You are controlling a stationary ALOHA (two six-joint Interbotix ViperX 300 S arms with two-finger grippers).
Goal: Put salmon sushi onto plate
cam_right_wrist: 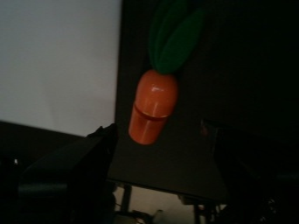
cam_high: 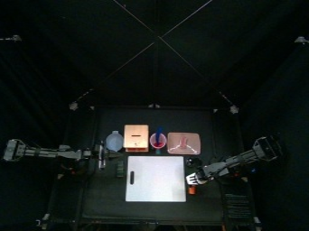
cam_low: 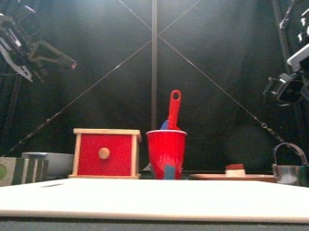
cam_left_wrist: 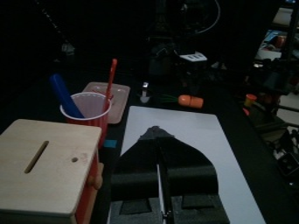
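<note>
Salmon sushi (cam_low: 236,168), a tiny piece with a pinkish top on a pale base, sits low on the right side of the table (cam_high: 107,194). In the level front view it appears at the near edge of the plate (cam_high: 176,137), but it rests on the plate itself. The plate, a pinkish-tan rounded square, lies behind the white board (cam_high: 157,179), to the right of a red cup (cam_low: 167,152) and a wooden box (cam_low: 107,152). The left claw (cam_left_wrist: 158,138) has its jaws pressed together and holds nothing, hanging over the board's left side. The right claw (cam_right_wrist: 158,162) has its jaws apart and empty, poised above a toy carrot (cam_right_wrist: 152,105) by the board's right edge. Neither claw touches the sushi. By this view the task looks done: the sushi already lies in the dish.
</note>
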